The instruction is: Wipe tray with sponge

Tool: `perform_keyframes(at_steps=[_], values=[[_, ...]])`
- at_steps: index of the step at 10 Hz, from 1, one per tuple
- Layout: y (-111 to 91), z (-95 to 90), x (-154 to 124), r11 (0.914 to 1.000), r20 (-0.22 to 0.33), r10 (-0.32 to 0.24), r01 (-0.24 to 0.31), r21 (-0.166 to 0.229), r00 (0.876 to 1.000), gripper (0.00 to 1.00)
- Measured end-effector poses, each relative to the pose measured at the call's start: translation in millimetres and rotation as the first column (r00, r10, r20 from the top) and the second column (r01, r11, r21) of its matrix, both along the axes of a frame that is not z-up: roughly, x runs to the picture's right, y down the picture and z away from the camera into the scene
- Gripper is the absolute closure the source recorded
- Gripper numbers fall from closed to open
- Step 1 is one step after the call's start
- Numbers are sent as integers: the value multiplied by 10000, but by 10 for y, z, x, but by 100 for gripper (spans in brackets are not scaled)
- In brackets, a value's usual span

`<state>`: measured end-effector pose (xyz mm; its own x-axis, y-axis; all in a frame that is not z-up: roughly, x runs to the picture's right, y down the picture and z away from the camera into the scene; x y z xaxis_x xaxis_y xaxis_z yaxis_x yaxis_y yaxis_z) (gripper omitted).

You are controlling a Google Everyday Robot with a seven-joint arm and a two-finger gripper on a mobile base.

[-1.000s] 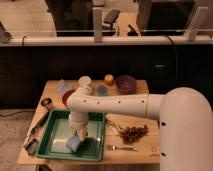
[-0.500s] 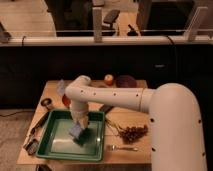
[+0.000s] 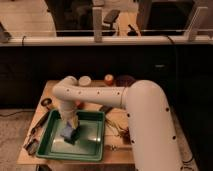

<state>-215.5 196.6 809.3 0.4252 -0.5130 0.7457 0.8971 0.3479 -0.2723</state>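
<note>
A large green tray (image 3: 89, 137) lies on the front left of the wooden table. The light-blue sponge (image 3: 68, 133) rests on the tray's bottom in its left half. My gripper (image 3: 70, 126) points down from the white arm and is shut on the sponge, pressing it against the tray. The arm's thick white link (image 3: 95, 95) crosses above the tray's back edge and hides part of the table behind it.
At the table's back stand a purple bowl (image 3: 125, 80), an orange-red object (image 3: 109, 78) and a pale cup (image 3: 85, 80). A black ring (image 3: 46, 101) and dark utensils (image 3: 36, 129) lie left of the tray. Brown clutter (image 3: 121, 129) lies to its right.
The gripper and sponge have slid from the tray's front toward its back, then toward its left side. The arm has swung left with them.
</note>
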Motion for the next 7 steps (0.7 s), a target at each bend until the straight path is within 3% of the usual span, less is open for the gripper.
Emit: perform_keyframes(at_steps=[4, 7], values=[[438, -358, 30, 9971, 717, -510, 548, -521, 9961, 96], [669, -603, 267, 9966, 500, -425, 458, -686, 9978, 96]])
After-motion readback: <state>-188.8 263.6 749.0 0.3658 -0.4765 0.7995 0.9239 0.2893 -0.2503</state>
